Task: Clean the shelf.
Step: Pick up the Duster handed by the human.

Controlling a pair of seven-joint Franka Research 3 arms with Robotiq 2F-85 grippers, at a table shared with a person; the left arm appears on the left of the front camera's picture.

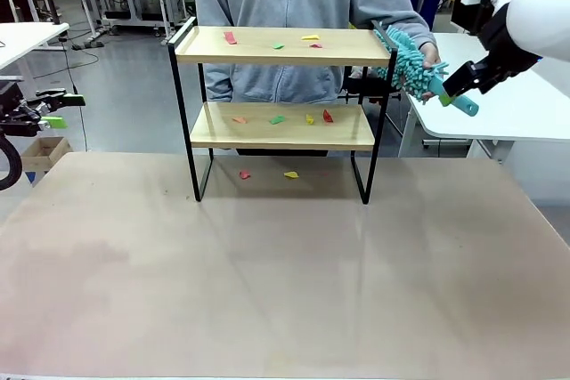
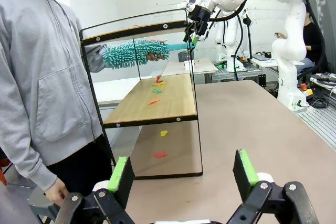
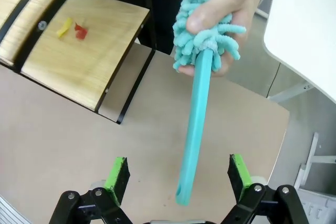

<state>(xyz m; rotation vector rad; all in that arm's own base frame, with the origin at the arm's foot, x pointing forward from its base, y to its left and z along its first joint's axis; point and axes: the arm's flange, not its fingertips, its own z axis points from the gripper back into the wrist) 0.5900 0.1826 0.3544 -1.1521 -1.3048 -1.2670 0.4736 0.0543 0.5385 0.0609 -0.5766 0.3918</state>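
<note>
The shelf [image 1: 276, 45] stands at the table's back edge, two wooden boards in a black frame, with coloured paper scraps [image 1: 278, 119] on both boards. A person's hand [image 3: 227, 3] holds a teal fluffy duster [image 1: 410, 64] by its head at the shelf's right end. The duster's handle [image 3: 193, 129] points down between the fingers of my right gripper [image 3: 178, 178], which stands open and is not touching it. In the front view my right gripper [image 1: 454, 86] sits at the handle, just short of its end. My left gripper [image 2: 184, 174] is open and empty off the table's left side [image 1: 58, 109], facing the shelf [image 2: 152, 103] end-on.
Two scraps [image 1: 291, 174] lie on the table [image 1: 285, 273] under the shelf. The person in a grey hoodie [image 1: 303, 6] stands behind the shelf. A white table [image 1: 517, 104] is at the right and a cardboard box [image 1: 40, 153] at the left.
</note>
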